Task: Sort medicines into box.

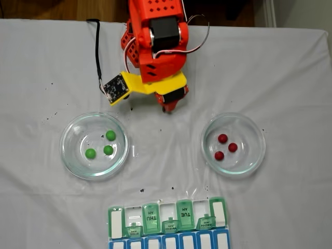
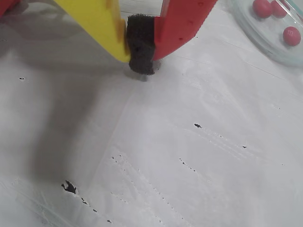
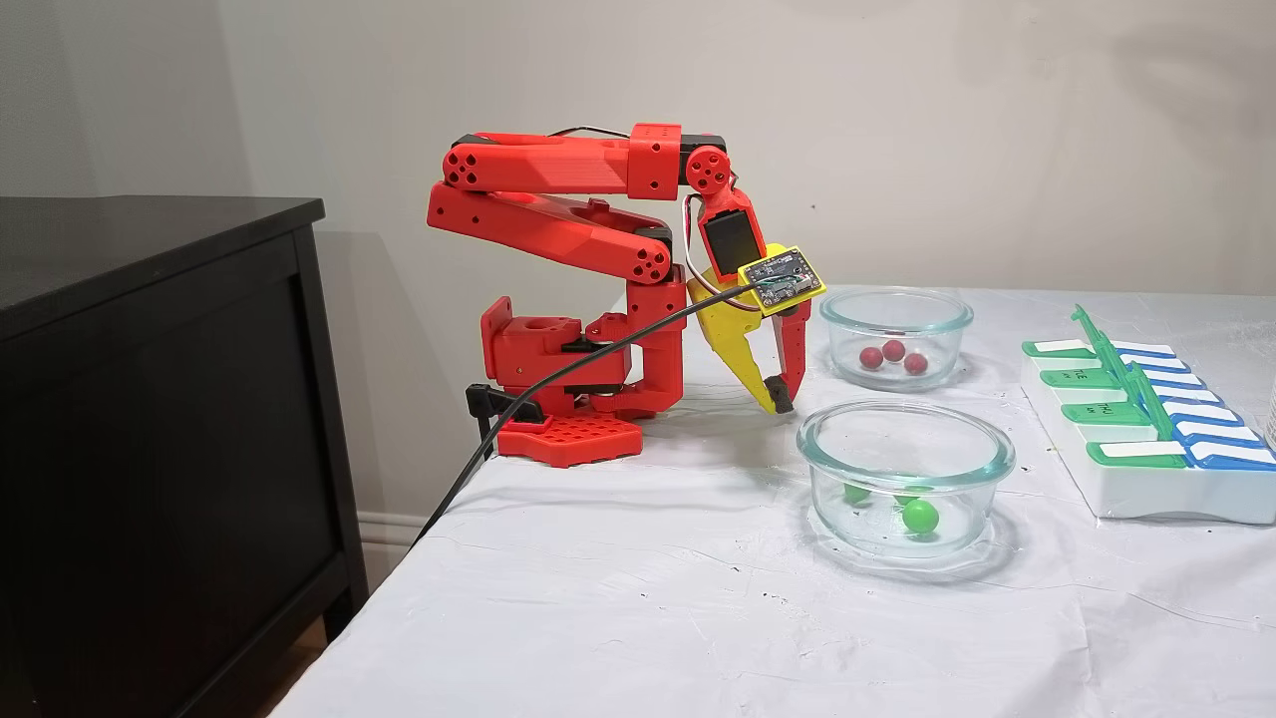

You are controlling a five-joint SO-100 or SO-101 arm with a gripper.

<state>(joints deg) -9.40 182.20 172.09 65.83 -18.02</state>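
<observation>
You have six balls to sort, and none is in the box (image 1: 168, 223) yet. Three green balls (image 1: 103, 146) lie close together in one glass dish (image 1: 70, 155), which sits above and left of the box in a fixed view. Three red balls (image 1: 224, 147) lie clustered in a second dish (image 1: 257, 155), above and right of the box. Both dishes stand well apart from each other and near the box's far edge.

The box shows a row of green lids, several standing up and some flat, with a blue row alongside; TUE and THU can be read on two flat lids.

Your gripper (image 1: 168, 108) points down at the cloth (image 1: 290, 78) between the two dishes, on the far side from the box. In the wrist view the yellow finger (image 2: 102, 23) and red finger (image 2: 182, 23) are pressed together at the black foam pad (image 2: 141, 47), holding nothing, with the tip at or just over the cloth. Three red balls (image 2: 275, 16) show in the dish at that view's upper right corner.
</observation>
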